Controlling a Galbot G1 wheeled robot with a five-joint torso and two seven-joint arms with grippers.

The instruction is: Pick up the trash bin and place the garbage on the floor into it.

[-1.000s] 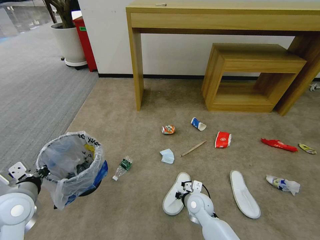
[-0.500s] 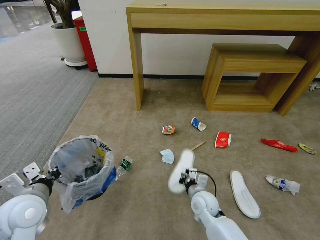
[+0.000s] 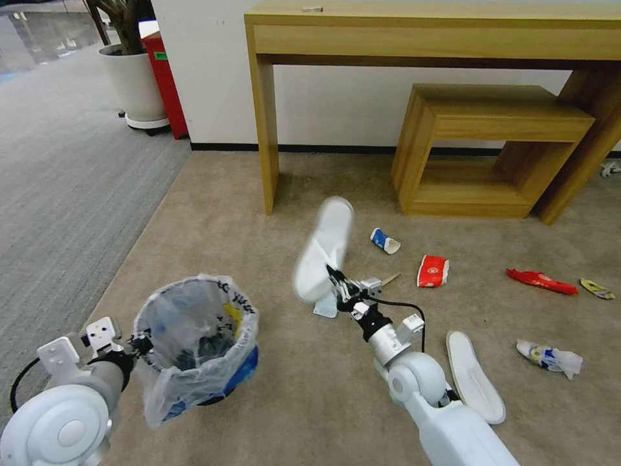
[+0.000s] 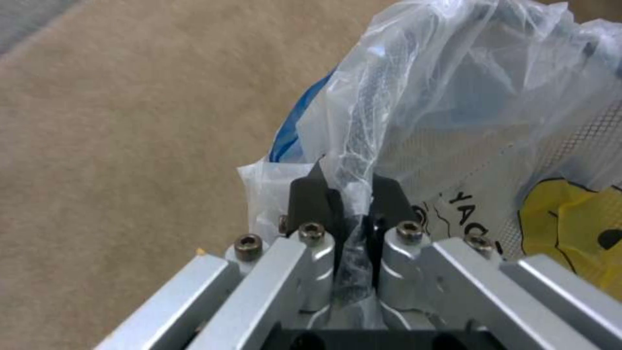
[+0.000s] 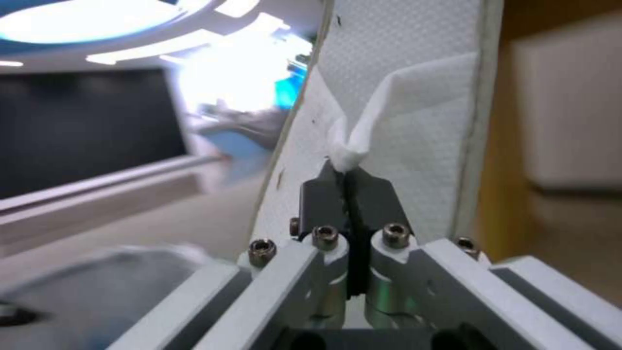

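Now the right gripper (image 3: 336, 279) pinches the fabric strap of a white slipper (image 3: 321, 252), jaws closed tight on it, holding it up off the carpet (image 3: 259, 213) above the blue mask (image 3: 323, 307). Left gripper (image 3: 139, 343) is clamped on the bin's (image 3: 194, 343) bagged rim, holding the bin near the carpet's left edge, left of the slipper. Another slipper (image 3: 475, 378), a cup (image 3: 385, 241) and wrappers (image 3: 542, 281) lie on the carpet to the right.
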